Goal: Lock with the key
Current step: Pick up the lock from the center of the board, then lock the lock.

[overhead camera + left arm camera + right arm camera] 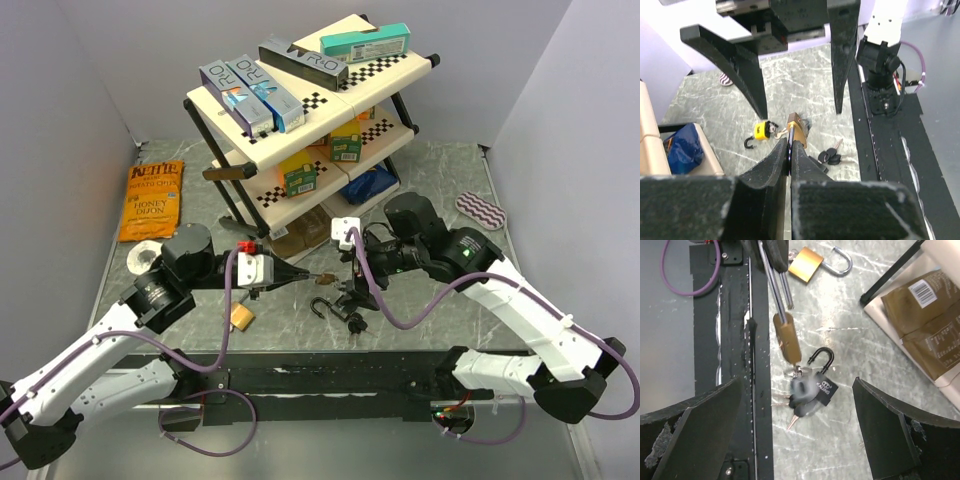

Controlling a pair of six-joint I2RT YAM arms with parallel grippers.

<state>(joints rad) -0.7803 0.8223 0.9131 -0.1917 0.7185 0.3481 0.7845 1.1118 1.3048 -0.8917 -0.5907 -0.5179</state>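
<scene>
Over the table (445,175), left gripper (790,146) pinches a padlock (785,337) by the shackle (778,290), steadying it, key (801,390) seemingly inserted, beside the wide-open right gripper (796,385).

left claw (790,150) pinched shut, left arm stretched toward centre, right claw (796,385) spread wide, angled downward opposite it

On the bench (450,170), a chip bag (152,200) lies left of the shelf rack (270,150), a pad (482,210) right of it, 2 padlocks (242,316) before it; boxes (250,95) sit on its top tier.
</scene>
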